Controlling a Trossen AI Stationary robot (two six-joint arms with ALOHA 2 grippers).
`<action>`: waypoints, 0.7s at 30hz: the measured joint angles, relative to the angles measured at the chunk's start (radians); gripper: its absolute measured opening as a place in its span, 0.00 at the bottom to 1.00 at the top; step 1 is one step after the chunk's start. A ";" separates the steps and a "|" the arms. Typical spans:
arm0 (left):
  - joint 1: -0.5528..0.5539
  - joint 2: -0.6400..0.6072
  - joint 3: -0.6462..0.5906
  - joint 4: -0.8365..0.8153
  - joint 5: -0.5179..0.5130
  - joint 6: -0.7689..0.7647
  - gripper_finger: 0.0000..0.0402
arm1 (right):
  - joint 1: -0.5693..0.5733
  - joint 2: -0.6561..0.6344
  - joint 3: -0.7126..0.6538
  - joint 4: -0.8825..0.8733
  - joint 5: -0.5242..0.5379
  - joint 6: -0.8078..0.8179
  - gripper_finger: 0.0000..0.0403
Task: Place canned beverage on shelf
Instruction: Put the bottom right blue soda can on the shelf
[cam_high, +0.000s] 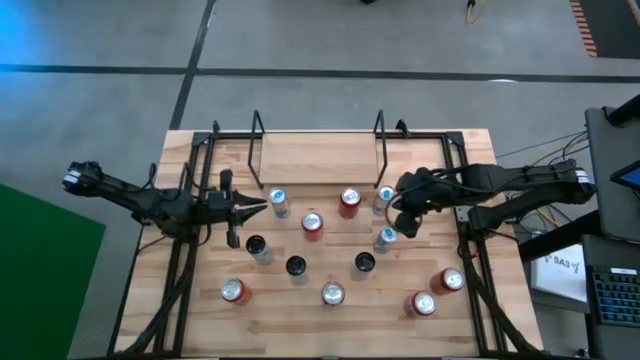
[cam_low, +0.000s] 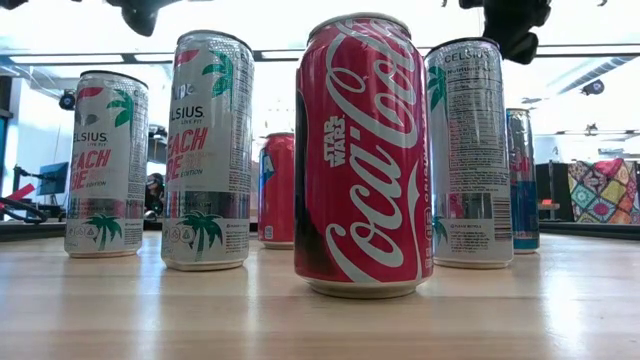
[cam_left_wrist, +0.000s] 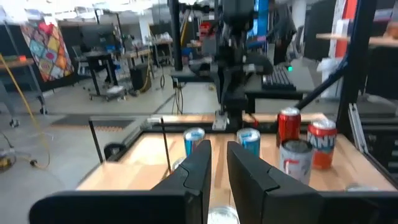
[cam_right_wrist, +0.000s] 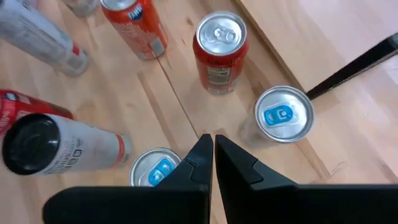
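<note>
the shelf (cam_high: 318, 155) stood bare at the back of the bench (cam_high: 330, 320) while about a dozen cans waited in front of it, none yet picked up. the right hand (cam_high: 403, 224), fingers together and holding nothing, hung above two blue-topped cans (cam_high: 385, 196), pointing down; it would need to spread before dropping squarely over one can. the left hand (cam_high: 262, 207), nearly closed and empty, reached level toward another blue-topped can (cam_high: 279, 201).
</note>
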 joint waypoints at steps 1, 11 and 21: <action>0.000 0.002 0.000 0.008 0.000 0.006 0.09 | 0.000 0.015 0.004 -0.001 0.000 0.000 0.02; 0.000 0.004 0.000 0.097 -0.001 0.070 0.09 | -0.005 0.158 0.014 0.005 0.008 -0.010 0.02; 0.000 0.006 0.000 0.101 -0.001 0.066 0.09 | 0.097 0.187 0.055 0.001 -0.072 -0.296 0.02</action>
